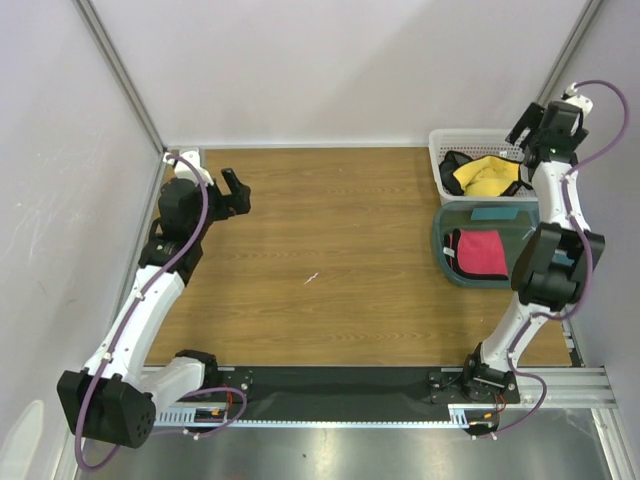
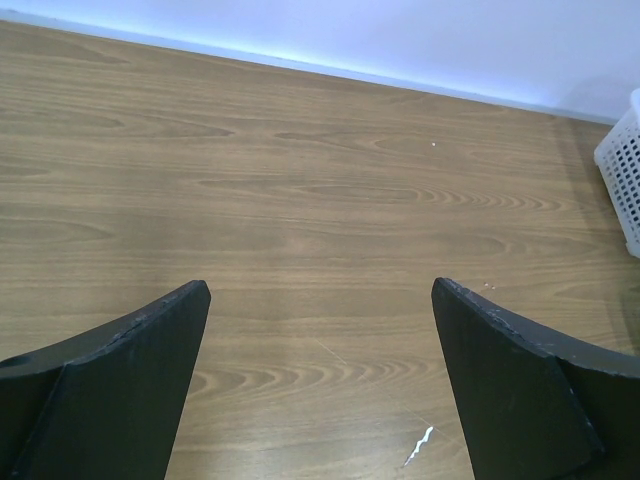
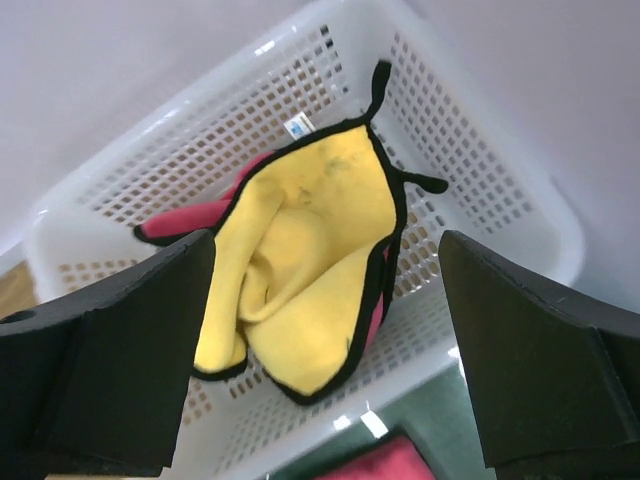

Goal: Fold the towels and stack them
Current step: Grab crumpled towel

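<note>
Pickup looks to be the step in hand: the right claw (image 3: 325,240) hangs over the basket (image 3: 480,130) at the far right of the table (image 1: 330,230), jaws spread wide and holding nothing. Directly below it, in the wrist view, lies the yellow towel (image 3: 300,300), crumpled with its black edging showing. A pink towel (image 3: 180,220) pokes out from under its left side. Nothing touches the claw yet; it hovers above the basket rim.

Just near of the basket sits the tub (image 1: 437,235), with a red towel (image 1: 480,253) lying flat inside, which I take to be the start of the stack. So at least one towel seems done and two remain in the basket.

The left claw (image 1: 235,190) waits at the far left, well apart from all this, jaws also wide and empty over bare wood.

The next move likely calls for the right claw to drop straight into the basket and pinch the yellow towel alone, ideally at an edge or corner. It lies on the pink one, so a deep bite could lift both. The lattice walls stand close around it, so the descent needs to stay central. Once out, the towel needs open table to be spread and folded, probably with the left claw helping.
</note>
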`<move>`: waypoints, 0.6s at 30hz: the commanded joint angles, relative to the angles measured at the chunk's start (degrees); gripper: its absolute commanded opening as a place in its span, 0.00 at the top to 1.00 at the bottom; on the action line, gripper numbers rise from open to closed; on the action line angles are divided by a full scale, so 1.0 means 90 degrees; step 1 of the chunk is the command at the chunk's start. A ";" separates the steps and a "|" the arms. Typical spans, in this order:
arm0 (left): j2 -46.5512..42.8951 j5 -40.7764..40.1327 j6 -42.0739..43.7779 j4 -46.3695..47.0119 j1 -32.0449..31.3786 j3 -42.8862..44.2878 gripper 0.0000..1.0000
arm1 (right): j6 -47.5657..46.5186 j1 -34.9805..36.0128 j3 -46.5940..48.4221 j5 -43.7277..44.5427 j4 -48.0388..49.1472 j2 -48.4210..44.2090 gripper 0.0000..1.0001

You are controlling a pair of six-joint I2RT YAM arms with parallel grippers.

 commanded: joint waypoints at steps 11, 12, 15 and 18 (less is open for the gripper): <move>-0.0168 -0.0195 -0.0245 0.0359 0.0037 -0.0503 0.00 | 0.0525 -0.0282 0.1579 -0.0417 -0.0280 0.2077 0.13; -0.0178 -0.0215 -0.0303 0.0388 0.0037 -0.0543 0.00 | 0.0554 -0.0282 0.1628 -0.0485 -0.0289 0.2126 0.14; -0.0227 -0.0274 -0.0411 0.0398 0.0037 -0.0670 0.00 | 0.0662 -0.0282 0.1628 -0.0593 -0.0289 0.2273 0.17; -0.0266 -0.0342 -0.0470 0.0408 0.0047 -0.0777 0.00 | 0.0721 -0.0282 0.1628 -0.0671 -0.0289 0.2400 0.19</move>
